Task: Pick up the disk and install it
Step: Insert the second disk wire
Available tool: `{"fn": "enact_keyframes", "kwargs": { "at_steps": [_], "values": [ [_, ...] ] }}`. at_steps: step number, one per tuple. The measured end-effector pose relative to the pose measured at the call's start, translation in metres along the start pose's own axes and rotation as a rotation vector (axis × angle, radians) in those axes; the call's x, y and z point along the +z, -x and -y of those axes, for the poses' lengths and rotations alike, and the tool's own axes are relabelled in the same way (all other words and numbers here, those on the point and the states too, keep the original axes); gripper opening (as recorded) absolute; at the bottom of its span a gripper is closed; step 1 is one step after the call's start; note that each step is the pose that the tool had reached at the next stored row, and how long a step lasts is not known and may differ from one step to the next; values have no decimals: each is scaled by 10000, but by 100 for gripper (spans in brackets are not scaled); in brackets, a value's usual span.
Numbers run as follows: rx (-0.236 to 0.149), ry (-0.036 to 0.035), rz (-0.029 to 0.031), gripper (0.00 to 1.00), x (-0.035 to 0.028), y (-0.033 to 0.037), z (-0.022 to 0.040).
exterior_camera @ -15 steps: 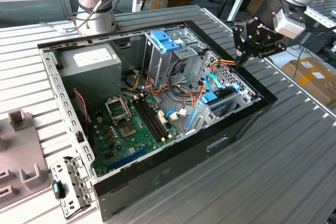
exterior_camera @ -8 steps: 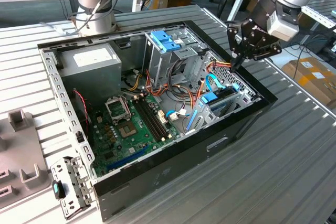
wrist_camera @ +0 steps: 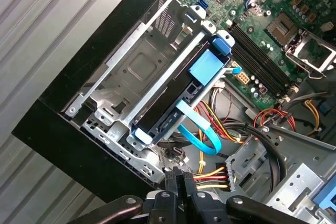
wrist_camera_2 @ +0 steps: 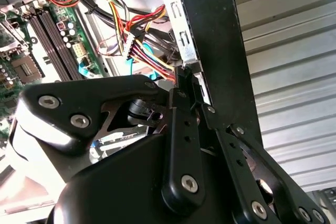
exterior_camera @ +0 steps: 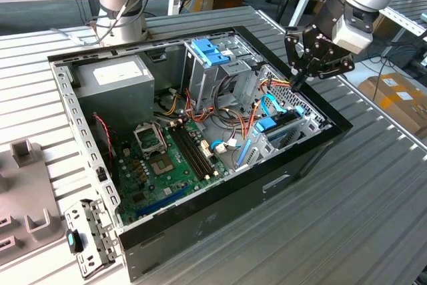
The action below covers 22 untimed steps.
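Observation:
The disk (wrist_camera: 169, 99) stands on edge in the metal drive bay (wrist_camera: 131, 72) at the case's front corner, dark-sided and framed by a light-blue caddy rail with a blue tab. In the exterior view the disk (exterior_camera: 279, 123) sits low in the bay near the case's right wall. My gripper (exterior_camera: 295, 86) hangs just above that wall, a short way behind the disk. In both wrist views its black fingers (wrist_camera: 175, 178) are nearly shut on something thin, and the fingertips (wrist_camera_2: 185, 77) point at the case edge beside a bundle of wires.
The open black computer case (exterior_camera: 200, 221) lies on a slatted metal table. Inside are the green motherboard (exterior_camera: 167, 165), a grey power-supply box (exterior_camera: 117, 75), a drive cage with a blue latch (exterior_camera: 210, 51) and loose coloured cables (wrist_camera: 210, 174). A grey fixture (exterior_camera: 23, 191) stands at the exterior view's left.

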<state>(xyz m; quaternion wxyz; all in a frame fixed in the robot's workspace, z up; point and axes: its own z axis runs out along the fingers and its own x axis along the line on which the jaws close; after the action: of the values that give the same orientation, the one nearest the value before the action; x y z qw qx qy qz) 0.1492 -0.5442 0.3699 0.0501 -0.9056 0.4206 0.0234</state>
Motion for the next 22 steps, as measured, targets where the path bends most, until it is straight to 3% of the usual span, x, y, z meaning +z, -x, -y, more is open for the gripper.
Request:
{"fn": "enact_keyframes", "kwargs": {
  "at_steps": [3,7,12,17,22],
  "values": [
    [6,-1,0,16,0,0,0],
    [409,-36,-29,16,0,1,-1],
    [1202,-103,-85,16,1,1,-1],
    [2373,-203,-169,16,0,1,-1],
    [2868,-245,-205,16,1,15,-18]
  ]
}}
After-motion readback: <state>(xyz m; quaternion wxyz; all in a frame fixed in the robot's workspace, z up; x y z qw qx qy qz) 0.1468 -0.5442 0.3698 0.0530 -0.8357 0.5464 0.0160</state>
